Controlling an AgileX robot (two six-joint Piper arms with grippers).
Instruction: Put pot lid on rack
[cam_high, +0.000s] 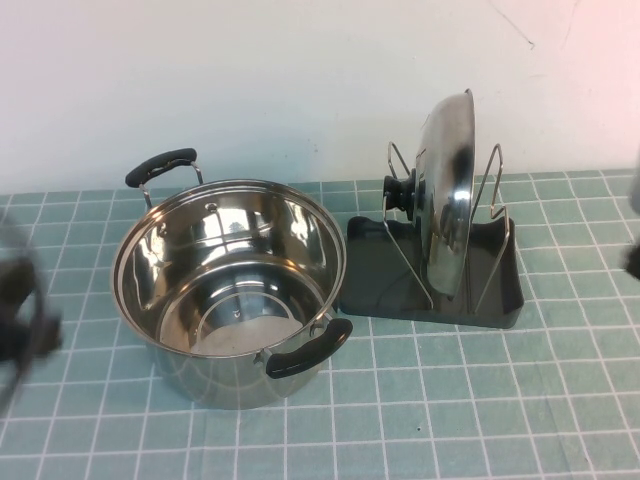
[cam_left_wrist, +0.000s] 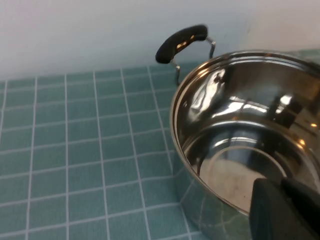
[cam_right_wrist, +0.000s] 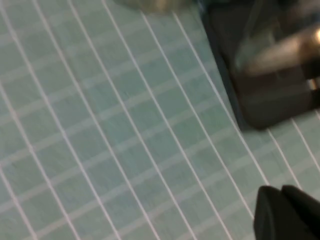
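The pot lid (cam_high: 450, 190), shiny steel with a black knob (cam_high: 398, 190), stands on edge in the dark rack (cam_high: 500, 290), held between its wire loops. The rack also shows blurred in the right wrist view (cam_right_wrist: 265, 100). My left gripper (cam_high: 18, 300) is a blur at the table's left edge, left of the pot; in its wrist view its fingertips (cam_left_wrist: 282, 192) are together and hold nothing, above the pot's rim. My right gripper (cam_high: 633, 262) is at the far right edge, clear of the rack; its fingertips (cam_right_wrist: 282, 192) are together and empty above the mat.
An open steel pot (cam_high: 230, 290) with two black handles stands left of the rack, almost touching it; it fills the right half of the left wrist view (cam_left_wrist: 240, 125). A green tiled mat (cam_high: 420, 420) covers the table. A white wall runs behind.
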